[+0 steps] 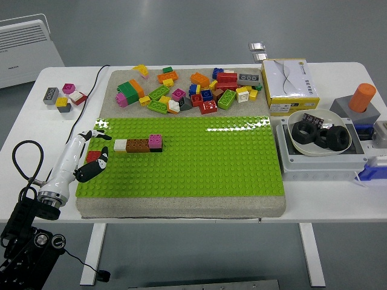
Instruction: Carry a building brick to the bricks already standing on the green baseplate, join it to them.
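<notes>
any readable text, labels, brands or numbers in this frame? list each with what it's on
Nothing can be quoted with confidence.
Yellow and white box: dark print along its right side, too small and blurred to read.
Black card in the white bowl: light marks, illegible.
Loose bricks and the row of bricks on the green baseplate: no lettering visible.
White heater: small dark print low on its front, too small to read.

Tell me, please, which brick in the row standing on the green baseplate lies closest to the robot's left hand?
The white brick, at the row's left end. The brown brick and pink brick sit farther right of the left hand.
</notes>
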`<state>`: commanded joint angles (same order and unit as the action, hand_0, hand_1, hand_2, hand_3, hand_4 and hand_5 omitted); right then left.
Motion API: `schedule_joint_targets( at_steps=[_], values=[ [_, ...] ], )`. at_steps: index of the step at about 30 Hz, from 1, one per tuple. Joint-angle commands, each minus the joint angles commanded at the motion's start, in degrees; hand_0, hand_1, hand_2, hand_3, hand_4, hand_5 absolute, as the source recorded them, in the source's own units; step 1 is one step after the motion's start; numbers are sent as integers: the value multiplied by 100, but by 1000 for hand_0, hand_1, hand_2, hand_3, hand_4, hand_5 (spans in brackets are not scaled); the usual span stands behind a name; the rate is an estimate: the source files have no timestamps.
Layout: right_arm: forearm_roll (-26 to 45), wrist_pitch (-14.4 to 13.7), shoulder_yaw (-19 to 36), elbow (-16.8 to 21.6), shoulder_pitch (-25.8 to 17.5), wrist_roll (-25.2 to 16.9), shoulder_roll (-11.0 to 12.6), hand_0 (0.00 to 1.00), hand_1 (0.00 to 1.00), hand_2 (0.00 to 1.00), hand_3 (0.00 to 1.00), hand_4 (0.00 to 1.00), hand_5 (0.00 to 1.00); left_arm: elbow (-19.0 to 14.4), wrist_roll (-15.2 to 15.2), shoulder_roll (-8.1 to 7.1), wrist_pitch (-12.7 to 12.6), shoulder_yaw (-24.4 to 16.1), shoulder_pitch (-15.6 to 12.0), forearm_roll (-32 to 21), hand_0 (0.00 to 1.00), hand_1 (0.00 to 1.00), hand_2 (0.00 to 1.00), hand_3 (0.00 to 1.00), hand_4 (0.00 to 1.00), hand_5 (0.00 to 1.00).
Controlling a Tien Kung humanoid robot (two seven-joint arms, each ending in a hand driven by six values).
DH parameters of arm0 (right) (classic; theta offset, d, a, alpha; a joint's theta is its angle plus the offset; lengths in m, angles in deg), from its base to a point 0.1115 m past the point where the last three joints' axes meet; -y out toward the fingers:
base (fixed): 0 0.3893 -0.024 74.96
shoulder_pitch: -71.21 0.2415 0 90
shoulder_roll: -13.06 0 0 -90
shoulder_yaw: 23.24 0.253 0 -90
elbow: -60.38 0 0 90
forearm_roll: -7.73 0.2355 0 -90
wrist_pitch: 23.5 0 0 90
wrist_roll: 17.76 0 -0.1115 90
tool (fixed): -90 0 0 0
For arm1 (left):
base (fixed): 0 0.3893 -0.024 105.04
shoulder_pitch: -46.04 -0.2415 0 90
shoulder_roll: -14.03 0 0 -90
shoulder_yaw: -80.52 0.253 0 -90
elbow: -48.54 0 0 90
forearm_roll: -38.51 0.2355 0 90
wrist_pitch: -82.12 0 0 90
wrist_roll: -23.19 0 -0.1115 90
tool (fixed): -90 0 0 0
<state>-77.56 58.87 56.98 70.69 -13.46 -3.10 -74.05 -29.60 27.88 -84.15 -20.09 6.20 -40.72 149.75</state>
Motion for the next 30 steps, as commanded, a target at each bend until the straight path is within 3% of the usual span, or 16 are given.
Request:
schedule_joint_targets(
  at_steps=[2, 3, 8, 9, 14, 15, 20, 21, 30],
  values=[
    [26, -6, -21, 0, 1, 1, -3, 521, 633, 786, 890, 883, 998, 31, 21, 0, 9, 12, 14, 6, 863, 857, 848, 654, 521, 2],
    [45, -10, -36, 0, 1, 1, -5, 521, 632, 786, 889, 878, 998, 45, 32, 2, 14, 16, 22, 14, 865, 860, 856, 704, 470, 2],
    [107, -23, -78, 0, -7, 4, -16, 521, 632, 786, 889, 878, 998, 85, 62, 6, 20, 34, 47, 61, 865, 860, 856, 704, 470, 2],
    [109, -23, -77, 0, -7, 4, -17, 521, 632, 784, 879, 877, 998, 92, 65, 6, 17, 36, 50, 63, 867, 870, 878, 824, 518, 2],
    [111, -24, -68, 0, -20, 8, -38, 521, 632, 784, 879, 877, 998, 167, 2, -3, 59, 30, 58, 157, 867, 870, 878, 824, 518, 2],
    [108, -24, -66, 0, -22, 9, -41, 521, 633, 782, 874, 877, 998, 178, -17, -3, 75, 31, 56, 183, 872, 878, 905, 864, 668, 2],
    [76, -21, -43, 0, -33, 8, -43, 521, 633, 782, 874, 877, 998, 200, -94, 1, 136, 45, 52, 294, 872, 878, 905, 864, 668, 2],
    [68, -21, -36, 0, -35, 8, -42, 521, 637, 778, 868, 880, 998, 201, -106, 1, 147, 44, 50, 310, 879, 887, 912, 867, 769, 2],
    [26, -19, -10, 0, -37, -2, -3, 521, 635, 777, 867, 889, 998, 199, -56, 21, 63, -27, 25, 351, 906, 926, 926, 816, 753, 2]
  ],
)
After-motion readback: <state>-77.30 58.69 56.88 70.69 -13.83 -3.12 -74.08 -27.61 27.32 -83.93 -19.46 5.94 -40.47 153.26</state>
